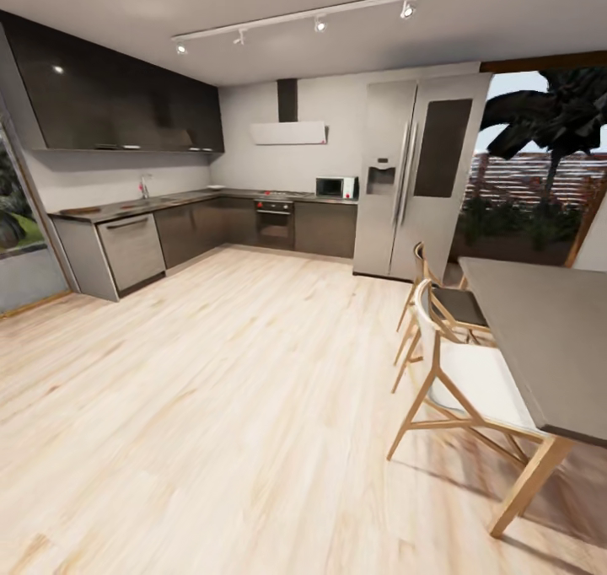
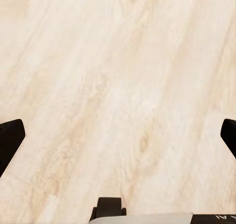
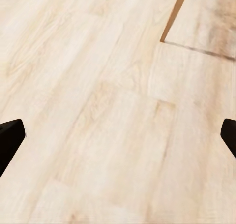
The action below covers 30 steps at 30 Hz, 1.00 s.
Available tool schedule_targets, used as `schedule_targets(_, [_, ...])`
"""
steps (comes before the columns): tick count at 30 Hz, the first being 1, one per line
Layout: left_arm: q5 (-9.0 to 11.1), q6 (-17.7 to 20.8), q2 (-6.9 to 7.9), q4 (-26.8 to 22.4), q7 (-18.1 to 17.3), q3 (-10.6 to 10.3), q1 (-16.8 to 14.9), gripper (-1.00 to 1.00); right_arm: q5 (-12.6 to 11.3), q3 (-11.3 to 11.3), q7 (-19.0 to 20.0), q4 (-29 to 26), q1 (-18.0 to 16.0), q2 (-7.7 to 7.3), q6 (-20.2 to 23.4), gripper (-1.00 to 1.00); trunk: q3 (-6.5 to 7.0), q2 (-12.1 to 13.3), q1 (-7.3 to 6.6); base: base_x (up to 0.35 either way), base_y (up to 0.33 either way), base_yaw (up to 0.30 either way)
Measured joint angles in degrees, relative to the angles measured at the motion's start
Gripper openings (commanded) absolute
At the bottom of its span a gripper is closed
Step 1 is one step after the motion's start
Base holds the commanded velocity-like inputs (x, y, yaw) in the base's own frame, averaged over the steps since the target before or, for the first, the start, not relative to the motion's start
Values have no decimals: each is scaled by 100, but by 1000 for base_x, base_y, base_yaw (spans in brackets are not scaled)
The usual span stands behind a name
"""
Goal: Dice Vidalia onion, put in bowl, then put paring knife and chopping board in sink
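Pale wooden plank floor [image 1: 211,406] lies between the robot and the long grey glossy countertop [image 1: 169,201]. Both the left gripper [image 2: 118,135] and right gripper [image 3: 118,135] hang wide open, empty. Driving on well means swinging left of the grey dining table [image 1: 548,339] and squaring up at the chrome tap [image 1: 144,187].

Bright, even interior lighting from ceiling track spotlights [image 1: 319,24] and daylight through the window [image 1: 539,162]; soft chair [image 1: 459,381] shadows on the floor [image 1: 211,406]; specular highlights on upper cabinets [image 1: 118,94]; wide-angle stretching toward frame edges.
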Motion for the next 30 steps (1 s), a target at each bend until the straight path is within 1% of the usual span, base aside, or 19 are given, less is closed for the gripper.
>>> schedule_targets(30, [0, 0, 0, 9, 0, 0, 1, 100, 0, 1, 0, 0, -2, 1, 0, 100, -30, 0, 0, 307, 2, 255])
